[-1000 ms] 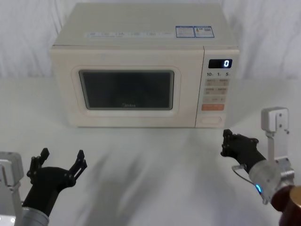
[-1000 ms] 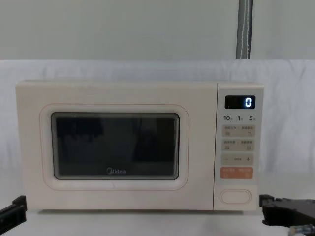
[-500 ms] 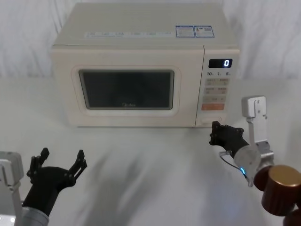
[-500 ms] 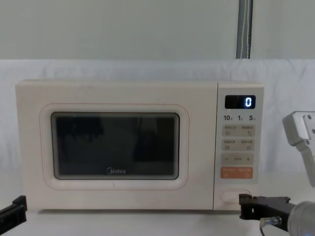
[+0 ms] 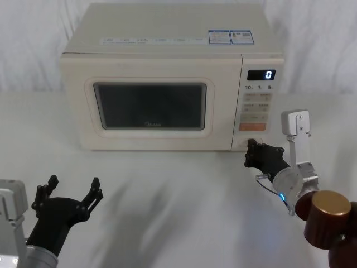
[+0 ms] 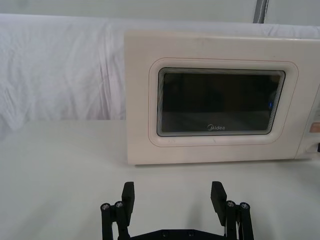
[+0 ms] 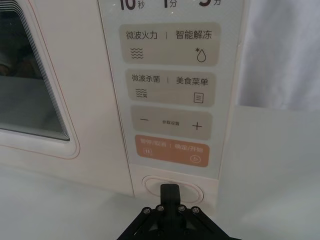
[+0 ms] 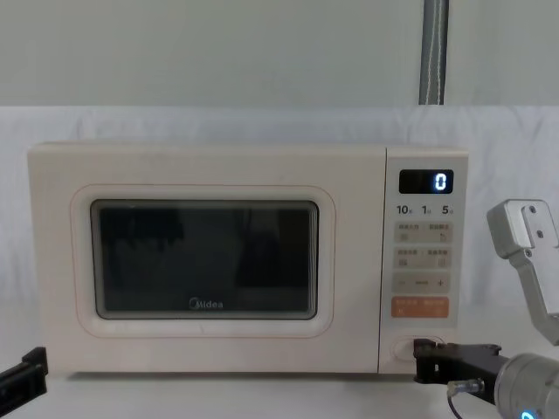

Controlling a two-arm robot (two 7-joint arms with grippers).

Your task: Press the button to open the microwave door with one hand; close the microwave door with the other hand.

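Head view: the cream box-shaped microwave oven (image 5: 167, 72) stands on the white cloth-covered surface (image 5: 167, 190). Its wide cream microwave door with dark rounded glass window (image 5: 149, 106) sits flush with the oven front, closed. The right claw (image 5: 249, 152), black and clenched to a single tip, is at the lower right corner of the oven front, against the foot of the narrow cream control panel (image 5: 256, 103). The left claw (image 5: 72, 188) rests low in front of the oven, well apart from it, fingers spread wide and holding nothing.

Left wrist view: the left claw (image 6: 172, 196) is released, both black fingers (image 6: 128, 196) apart, the closed door (image 6: 220, 102) facing it across bare surface.

Right wrist view: the large cream pill-shaped oval button (image 7: 172, 186) lies at the bottom of the panel, directly below the orange rectangular key (image 7: 171, 148). The right claw (image 7: 169, 192) has its closed tip on the middle of the button; contact looks made.

Chest view: the right claw (image 8: 419, 358) meets the button (image 8: 403, 347) at the oven's lower right. The display (image 8: 426, 182) reads 0. The door (image 8: 205, 253) is shut.
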